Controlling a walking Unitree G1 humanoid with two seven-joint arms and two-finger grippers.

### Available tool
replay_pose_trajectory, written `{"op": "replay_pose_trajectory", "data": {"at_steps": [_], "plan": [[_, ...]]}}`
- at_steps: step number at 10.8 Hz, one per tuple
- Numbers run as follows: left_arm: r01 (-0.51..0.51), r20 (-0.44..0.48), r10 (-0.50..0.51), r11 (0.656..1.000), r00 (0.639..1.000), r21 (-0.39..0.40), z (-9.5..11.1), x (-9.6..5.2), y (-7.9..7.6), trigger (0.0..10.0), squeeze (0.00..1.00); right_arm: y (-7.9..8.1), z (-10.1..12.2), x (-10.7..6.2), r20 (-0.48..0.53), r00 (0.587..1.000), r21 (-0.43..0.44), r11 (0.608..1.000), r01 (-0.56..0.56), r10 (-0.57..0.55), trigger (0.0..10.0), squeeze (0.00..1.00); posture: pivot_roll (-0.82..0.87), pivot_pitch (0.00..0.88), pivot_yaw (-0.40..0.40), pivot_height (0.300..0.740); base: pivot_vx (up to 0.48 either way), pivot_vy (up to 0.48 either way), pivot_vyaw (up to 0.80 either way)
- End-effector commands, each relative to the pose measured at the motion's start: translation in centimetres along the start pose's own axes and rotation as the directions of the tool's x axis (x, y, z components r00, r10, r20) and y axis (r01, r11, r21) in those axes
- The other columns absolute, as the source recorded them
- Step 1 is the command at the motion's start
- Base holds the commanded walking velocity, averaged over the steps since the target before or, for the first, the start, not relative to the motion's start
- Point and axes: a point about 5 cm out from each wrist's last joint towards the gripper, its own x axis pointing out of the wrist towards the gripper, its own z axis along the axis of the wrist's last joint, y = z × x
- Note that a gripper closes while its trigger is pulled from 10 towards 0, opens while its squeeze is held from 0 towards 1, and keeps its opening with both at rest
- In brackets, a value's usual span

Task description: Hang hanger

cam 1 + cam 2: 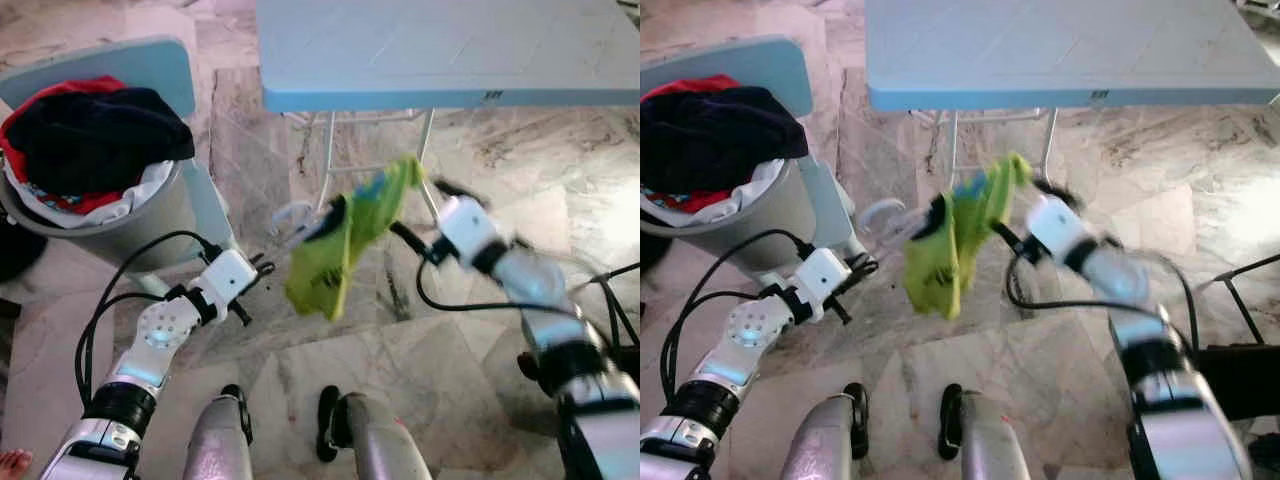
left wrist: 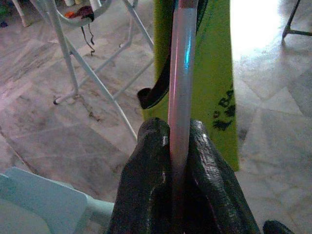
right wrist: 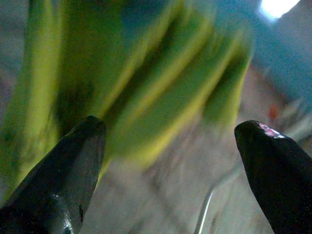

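While my left gripper [image 2: 178, 146] is clamped on the pale bar of the hanger [image 2: 181, 73], the hanger hangs in the air between my two arms, below the front edge of the light blue table [image 1: 440, 60], carrying a yellow-green garment [image 1: 345, 245]. My right gripper [image 3: 170, 161] is just beside the garment, its black fingers spread wide around nothing. A grey laundry basket [image 1: 140, 225] heaped with clothes stands to my left on a light blue chair
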Motion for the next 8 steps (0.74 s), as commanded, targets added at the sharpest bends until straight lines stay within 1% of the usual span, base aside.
{"op": "replay_pose_trajectory", "data": {"at_steps": [1, 2, 3, 4, 5, 6, 7, 8], "plan": [[-0.011, 0.047, 0.011, 1.0, 0.999, -0.015, 0.8, 0.3, -0.1, 0.0, 0.0, 1.3, -2.4, -1.0, -0.114, 0.993, 0.117, 0.993, -0.008, 0.022, 10.0, 0.88, 0.06, 0.27, -0.094, 0.74, 0.0, 0.0, 0.0], [0.001, 0.066, 0.0, 1.0, 0.998, -0.024, 1.4, 0.6, -0.2, 0.0, 0.0, 3.2, -3.6, -1.2, -0.164, 0.981, 0.197, 0.978, -0.068, 0.101, 10.0, 0.01, 0.06, 0.272, -0.089, 0.74, 0.0, 0.0, 0.0], [0.061, 0.11, -0.06, 0.998, 0.992, -0.008, 2.5, 1.4, -1.2, 0.0, 0.0, 4.9, -3.7, -0.8, -0.149, 0.977, 0.289, 0.952, -0.101, 0.149, 10.0, 0.0, 0.06, 0.278, -0.08, 0.74, 0.0, 0.0, 0.0], [0.082, 0.123, -0.08, 0.997, 0.989, -0.011, 2.9, 1.6, -1.8, 0.0, 0.0, 5.1, -3.5, -0.4, -0.151, 0.981, 0.309, 0.948, -0.072, 0.124, 10.0, 0.0, 0.06, 0.276, -0.078, 0.74, 0.0, 0.0, 0.0], [0.1, 0.133, -0.095, 0.995, 0.987, -0.029, 3.1, 1.9, -2.5, 0.0, 0.0, 5.2, -3.0, 0.5, -0.143, 0.987, 0.378, 0.926, -0.016, 0.075, 10.0, 0.0, 0.07, 0.274, -0.076, 0.74, 0.0, 0.0, 0.0], [0.119, 0.127, -0.114, 0.992, 0.985, -0.033, 3.0, 2.1, -3.2, 0.0, 0.0, 5.1, -2.4, 1.3, -0.137, 0.99, 0.41, 0.912, 0.029, 0.03, 10.0, 0.0, 0.07, 0.275, -0.075, 0.74, 0.0, 0.0, 0.0], [0.122, 0.134, -0.114, 0.991, 0.984, -0.051, 3.2, 2.1, -3.4, 0.0, 0.0, 4.9, -2.2, 1.6, -0.141, 0.99, 0.416, 0.907, 0.066, -0.007, 10.0, 0.0, 0.07, 0.275, -0.075, 0.74, 0.0, 0.0, 0.0], [0.138, 0.142, -0.128, 0.988, 0.982, -0.065, 3.4, 2.1, -3.8, 0.0, 0.0, 4.3, -1.7, 2.3, -0.139, 0.988, 0.505, 0.853, 0.133, -0.072, 0.0, 0.0, 0.08, 0.275, -0.074, 0.74, 0.0, 0.0, 0.0]]}}
